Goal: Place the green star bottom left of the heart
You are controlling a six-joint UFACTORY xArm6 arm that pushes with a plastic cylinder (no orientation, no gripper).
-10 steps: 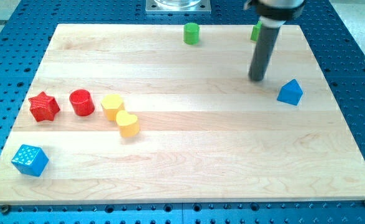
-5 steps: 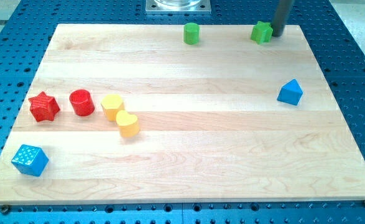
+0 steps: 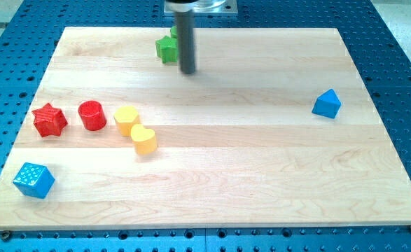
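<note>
The green star [image 3: 166, 49] lies near the view's top edge of the wooden board [image 3: 261, 161], left of centre. My tip [image 3: 187, 71] stands just right of it and slightly below, close to touching. A second green block [image 3: 174, 32] peeks out behind the rod above the star, and its shape is hidden. The yellow heart [image 3: 143, 140] lies at the view's left, well below the star.
A yellow hexagonal block touches the heart's upper left. A red cylinder [image 3: 91, 115] and a red star [image 3: 50, 120] sit in a row further left. A blue cube [image 3: 33, 180] is at the bottom left. A blue triangular block [image 3: 326, 103] is at the right.
My tip swept from the board's top right to the top centre-left. The green star moved left with it, and the other green block shifted left too.
</note>
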